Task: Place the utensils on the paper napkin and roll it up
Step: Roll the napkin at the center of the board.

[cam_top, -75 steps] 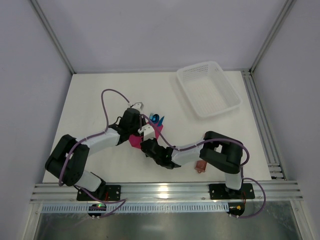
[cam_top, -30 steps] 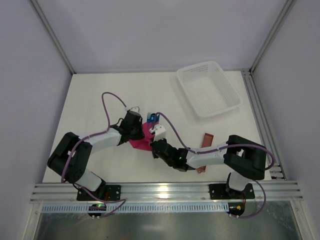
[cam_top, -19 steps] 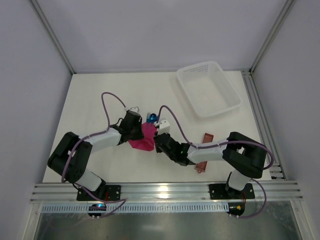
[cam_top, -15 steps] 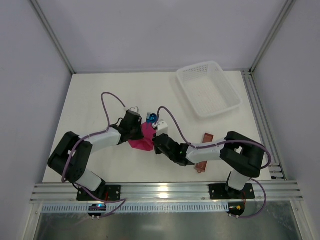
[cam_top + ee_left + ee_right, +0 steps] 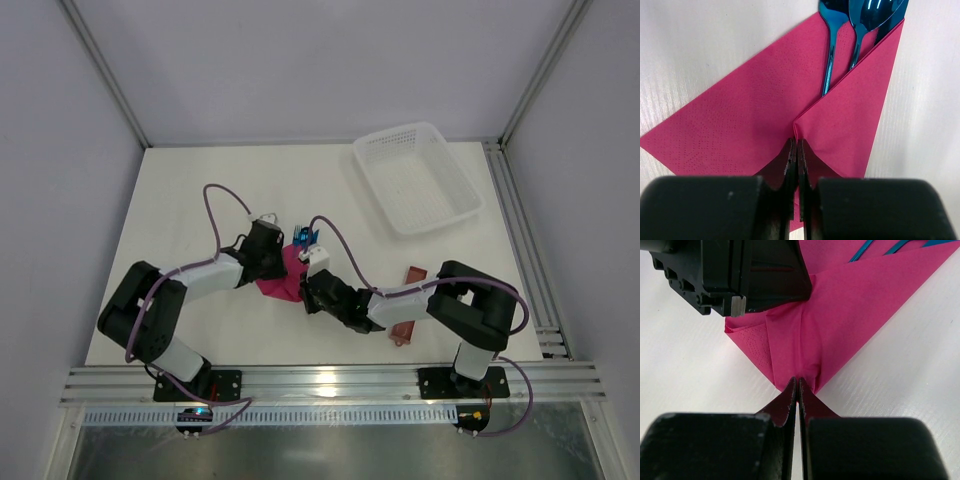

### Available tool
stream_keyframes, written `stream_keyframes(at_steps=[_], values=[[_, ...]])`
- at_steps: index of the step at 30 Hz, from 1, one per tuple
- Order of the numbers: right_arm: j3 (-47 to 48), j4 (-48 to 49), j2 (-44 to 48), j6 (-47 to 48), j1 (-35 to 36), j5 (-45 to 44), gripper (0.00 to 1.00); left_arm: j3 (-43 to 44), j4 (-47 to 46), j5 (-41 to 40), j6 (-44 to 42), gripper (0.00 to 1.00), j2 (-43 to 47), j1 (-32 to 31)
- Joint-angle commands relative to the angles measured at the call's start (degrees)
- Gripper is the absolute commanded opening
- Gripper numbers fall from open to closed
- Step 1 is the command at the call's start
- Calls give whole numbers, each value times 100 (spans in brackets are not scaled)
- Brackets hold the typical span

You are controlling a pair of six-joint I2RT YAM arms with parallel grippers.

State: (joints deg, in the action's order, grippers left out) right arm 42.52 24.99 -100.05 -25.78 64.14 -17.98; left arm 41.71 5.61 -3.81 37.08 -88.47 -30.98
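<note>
The paper napkin (image 5: 284,276) lies at the middle of the desk (image 5: 190,190), between the two arms, with one flap folded over the utensils (image 5: 870,10). Their blue bowls and upper handles stick out past its far edge, and the rest is hidden under the fold. The left pincer (image 5: 794,150) is closed to a slit, its tips right at the corner of the folded flap. Whether it nips the paper or only presses it down cannot be told. The right pincer (image 5: 797,385) is also closed, and pinches a raised crease at the napkin's near corner. The napkin looks thin, light and soft, so it should crease wherever it is squeezed, tear if the two arms pull against each other, and spring open once freed. It is probably best taken at a doubled edge or folded corner, where the layers give the tips something to bite. The cutlery looks stiff, smooth and slippery, so it is likely to slide out of a loose roll. Rolling tight around the handles, with the bundle pressed to the desk, seems safest.
</note>
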Motion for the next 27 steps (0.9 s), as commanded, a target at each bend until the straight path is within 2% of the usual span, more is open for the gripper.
stream_keyframes(at_steps=[1, 6, 11, 14, 17, 19, 23, 27], values=[[89, 111, -102, 38, 28, 5, 4, 223, 177, -181, -17, 6, -101, 75], [204, -169, -260, -50, 28, -92, 4, 328, 256, -225, -34, 6, -66, 84], [125, -205, -278, -155, 28, -144, 4, 443, 563, -523, -69, 10, -92, 84], [125, -293, -287, -164, 20, -171, 4, 539, 731, -743, -17, 20, -83, 84], [168, -346, -287, -164, 28, -180, 4, 705, 1081, -918, 71, 24, 83, 84], [177, -372, -287, -155, 28, -189, 4, 785, 1346, -972, 106, 32, 319, 84], [186, -390, -296, -173, 37, -189, 4, 646, 1215, -499, 203, 33, 873, 84], [186, -425, -296, -191, 28, -206, 4, 111, 689, 441, 475, 26, 1077, 84]])
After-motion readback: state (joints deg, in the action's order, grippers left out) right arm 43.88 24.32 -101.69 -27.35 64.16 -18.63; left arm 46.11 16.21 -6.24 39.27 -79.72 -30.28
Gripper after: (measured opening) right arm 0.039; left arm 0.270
